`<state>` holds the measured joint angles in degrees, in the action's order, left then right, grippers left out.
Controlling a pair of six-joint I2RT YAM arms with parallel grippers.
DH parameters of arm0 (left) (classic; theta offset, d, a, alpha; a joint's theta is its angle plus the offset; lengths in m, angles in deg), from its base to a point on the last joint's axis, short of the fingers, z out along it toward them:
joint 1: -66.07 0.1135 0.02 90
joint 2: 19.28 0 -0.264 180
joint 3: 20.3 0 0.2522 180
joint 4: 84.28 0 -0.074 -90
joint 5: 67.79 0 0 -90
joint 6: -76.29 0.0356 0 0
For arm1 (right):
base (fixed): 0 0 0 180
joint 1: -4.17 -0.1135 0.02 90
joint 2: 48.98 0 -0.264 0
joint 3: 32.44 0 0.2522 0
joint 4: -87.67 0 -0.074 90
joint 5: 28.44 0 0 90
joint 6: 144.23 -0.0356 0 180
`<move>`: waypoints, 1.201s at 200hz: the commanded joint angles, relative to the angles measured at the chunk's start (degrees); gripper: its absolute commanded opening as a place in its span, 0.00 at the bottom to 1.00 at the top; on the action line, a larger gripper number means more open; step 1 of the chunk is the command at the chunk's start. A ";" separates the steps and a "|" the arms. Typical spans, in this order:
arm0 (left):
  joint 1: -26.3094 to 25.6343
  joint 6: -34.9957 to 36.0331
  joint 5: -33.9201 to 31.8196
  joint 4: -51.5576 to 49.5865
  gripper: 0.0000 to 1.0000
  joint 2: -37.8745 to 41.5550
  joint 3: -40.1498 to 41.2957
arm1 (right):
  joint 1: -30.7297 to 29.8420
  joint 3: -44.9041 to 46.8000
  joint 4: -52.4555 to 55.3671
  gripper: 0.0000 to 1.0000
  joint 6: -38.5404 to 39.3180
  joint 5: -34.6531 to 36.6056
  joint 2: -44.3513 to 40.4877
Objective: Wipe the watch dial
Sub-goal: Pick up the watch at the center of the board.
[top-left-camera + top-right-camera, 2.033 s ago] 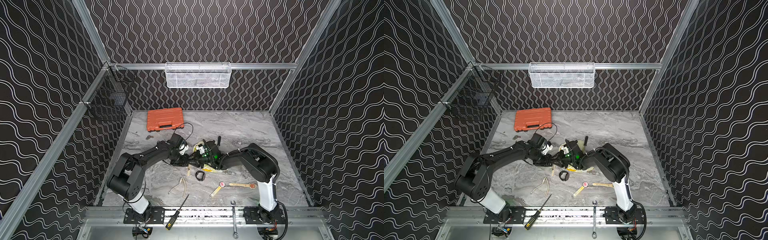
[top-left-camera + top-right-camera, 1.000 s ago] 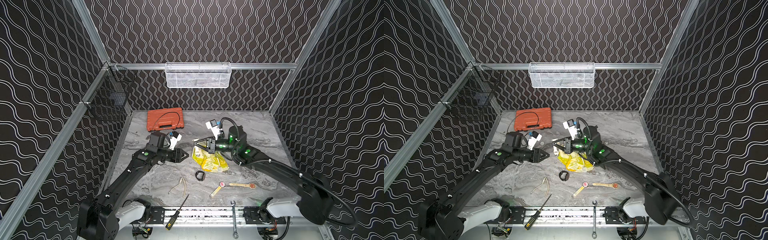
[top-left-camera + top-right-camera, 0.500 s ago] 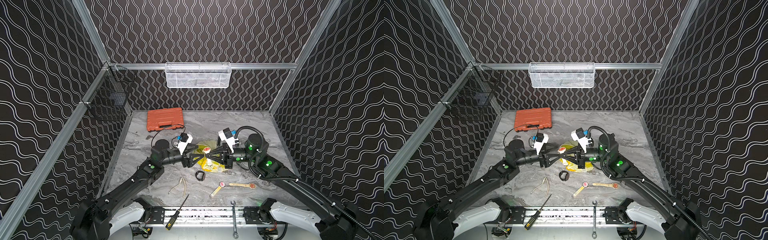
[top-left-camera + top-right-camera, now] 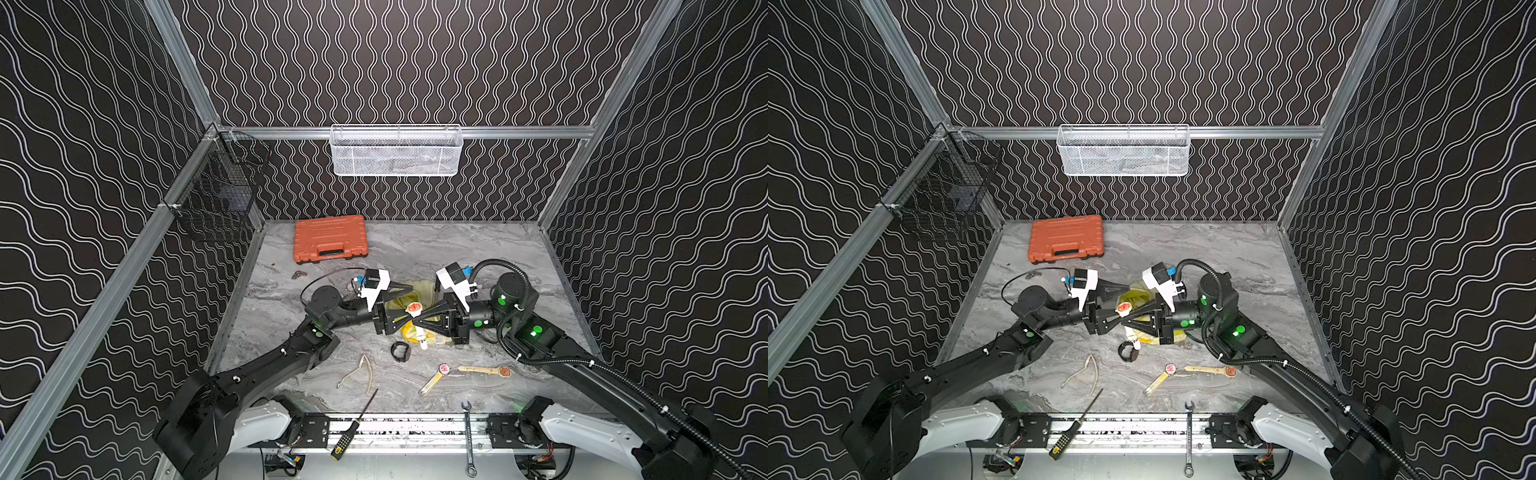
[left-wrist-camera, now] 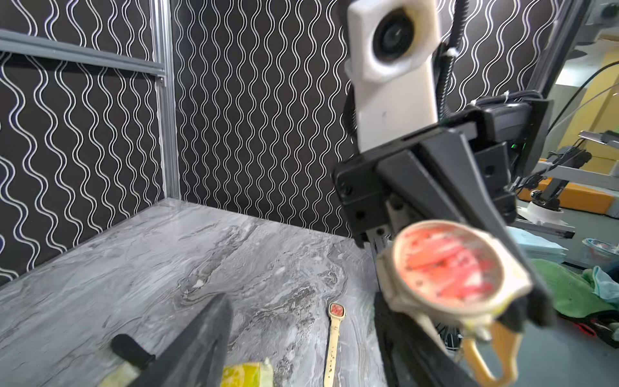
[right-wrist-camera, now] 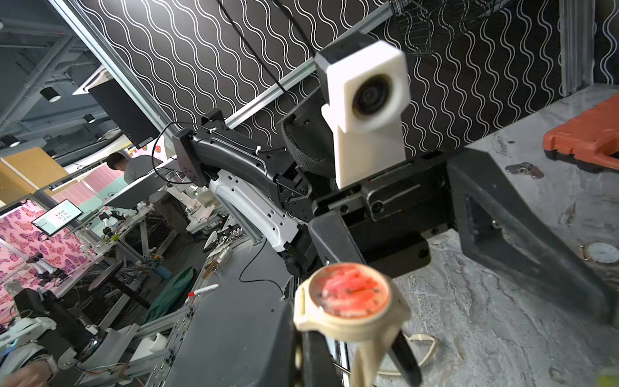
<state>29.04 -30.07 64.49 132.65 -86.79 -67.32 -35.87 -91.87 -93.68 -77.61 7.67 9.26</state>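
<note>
Black left pincer (image 4: 409, 302) facing right pincer (image 4: 417, 319) with watch (image 4: 413, 308)

Five watches: one cream watch (image 4: 413, 308), one black watch (image 4: 401, 351), two gold-strapped watches (image 4: 435, 377) (image 4: 484, 369), one white-dialled watch (image 6: 599, 253). Two wire baskets (image 4: 397, 151) (image 4: 216, 203). One yellow cloth (image 4: 417, 286), orange case (image 4: 330, 237), glasses (image 4: 368, 374), screwdriver (image 4: 353, 426), wrench (image 4: 468, 438).

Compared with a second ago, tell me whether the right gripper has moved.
Yes. In a top view the right gripper, shut on the watch, has shifted away from the orange case, and upward.
</note>
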 commanded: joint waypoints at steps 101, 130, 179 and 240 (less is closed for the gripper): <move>-0.08 7.92 2.81 -2.66 0.70 4.90 2.60 | 0.04 -1.61 1.82 0.00 2.10 0.64 -1.45; -0.08 1.53 4.05 6.70 0.70 2.51 3.14 | -0.05 -1.51 1.41 0.00 1.23 0.33 -1.22; -0.13 2.21 0.44 3.58 0.63 3.08 2.39 | -0.10 0.28 -1.11 0.00 -0.55 -1.04 -2.61; -0.19 -1.78 1.96 9.75 0.42 1.88 2.13 | -0.05 2.77 -7.33 0.00 -4.14 -2.42 -0.71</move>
<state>28.93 -30.09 65.08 138.90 -84.45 -64.70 -35.91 -89.16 -95.78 -79.75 6.73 7.95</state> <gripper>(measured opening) 0.433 0.056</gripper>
